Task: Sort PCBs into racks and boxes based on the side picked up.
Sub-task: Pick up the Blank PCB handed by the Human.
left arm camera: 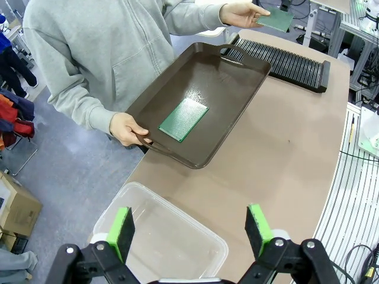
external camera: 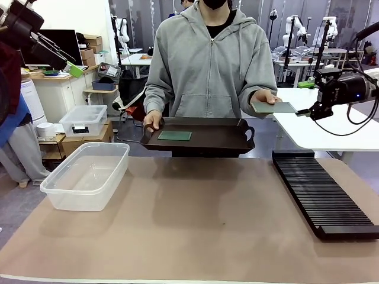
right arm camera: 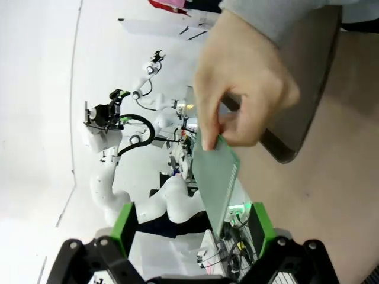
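Handover looks set up: the person's hand (external camera: 265, 96) offers one PCB (right arm camera: 216, 177) edge-first so that my right gripper (right arm camera: 192, 222), jaws spread wide at its near edge, can close on it, while the other PCB (external camera: 174, 135) lies on the tray (external camera: 222, 139).

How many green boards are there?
2. One green board lies flat in the dark brown tray that the person holds. The other green board is in the person's hand, held out toward the right pincer. None seems hidden.
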{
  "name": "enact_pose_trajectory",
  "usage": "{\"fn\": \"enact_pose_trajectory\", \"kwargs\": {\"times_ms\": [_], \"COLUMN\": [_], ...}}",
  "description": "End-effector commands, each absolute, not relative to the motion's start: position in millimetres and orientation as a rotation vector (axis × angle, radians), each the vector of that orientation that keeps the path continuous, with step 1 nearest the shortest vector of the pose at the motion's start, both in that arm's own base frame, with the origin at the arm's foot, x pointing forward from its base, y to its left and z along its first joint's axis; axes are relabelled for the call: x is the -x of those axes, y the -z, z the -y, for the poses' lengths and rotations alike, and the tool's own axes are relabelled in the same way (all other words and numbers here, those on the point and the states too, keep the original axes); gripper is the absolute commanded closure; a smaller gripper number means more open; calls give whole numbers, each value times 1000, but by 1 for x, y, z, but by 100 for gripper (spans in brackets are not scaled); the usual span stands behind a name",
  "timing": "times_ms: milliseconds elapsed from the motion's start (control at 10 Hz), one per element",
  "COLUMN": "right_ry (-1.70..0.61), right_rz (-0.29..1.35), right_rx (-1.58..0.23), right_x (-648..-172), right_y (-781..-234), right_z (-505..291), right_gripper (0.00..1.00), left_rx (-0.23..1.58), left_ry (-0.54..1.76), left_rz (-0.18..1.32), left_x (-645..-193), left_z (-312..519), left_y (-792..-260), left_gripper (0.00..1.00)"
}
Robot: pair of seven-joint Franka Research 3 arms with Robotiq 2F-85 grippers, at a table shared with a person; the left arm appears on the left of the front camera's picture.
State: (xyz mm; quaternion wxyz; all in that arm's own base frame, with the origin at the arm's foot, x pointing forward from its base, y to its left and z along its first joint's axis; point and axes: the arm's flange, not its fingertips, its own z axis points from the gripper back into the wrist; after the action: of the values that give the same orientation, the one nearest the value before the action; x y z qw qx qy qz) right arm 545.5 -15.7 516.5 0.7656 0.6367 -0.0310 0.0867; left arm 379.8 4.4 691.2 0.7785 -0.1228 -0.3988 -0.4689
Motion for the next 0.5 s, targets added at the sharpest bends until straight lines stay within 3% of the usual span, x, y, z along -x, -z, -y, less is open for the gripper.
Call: {"fn": "enact_pose_trajectory", "kwargs": {"times_ms": [0,400], "right_ry": [-220,-255], "right_rz": [41,1], "right_rx": [-1452,-1526], "right_x": [-560,-573], "right_y": [-517,-494], "right_z": [16,5], "right_gripper": [0,0], "left_rx": [271,271], "left_ry": [1021,1021], "left_rz": [859,859], "left_x": [-379,-379], "left_z": [-5,-5], "left_y": [-691,-691], "left_gripper": [0,0]}}
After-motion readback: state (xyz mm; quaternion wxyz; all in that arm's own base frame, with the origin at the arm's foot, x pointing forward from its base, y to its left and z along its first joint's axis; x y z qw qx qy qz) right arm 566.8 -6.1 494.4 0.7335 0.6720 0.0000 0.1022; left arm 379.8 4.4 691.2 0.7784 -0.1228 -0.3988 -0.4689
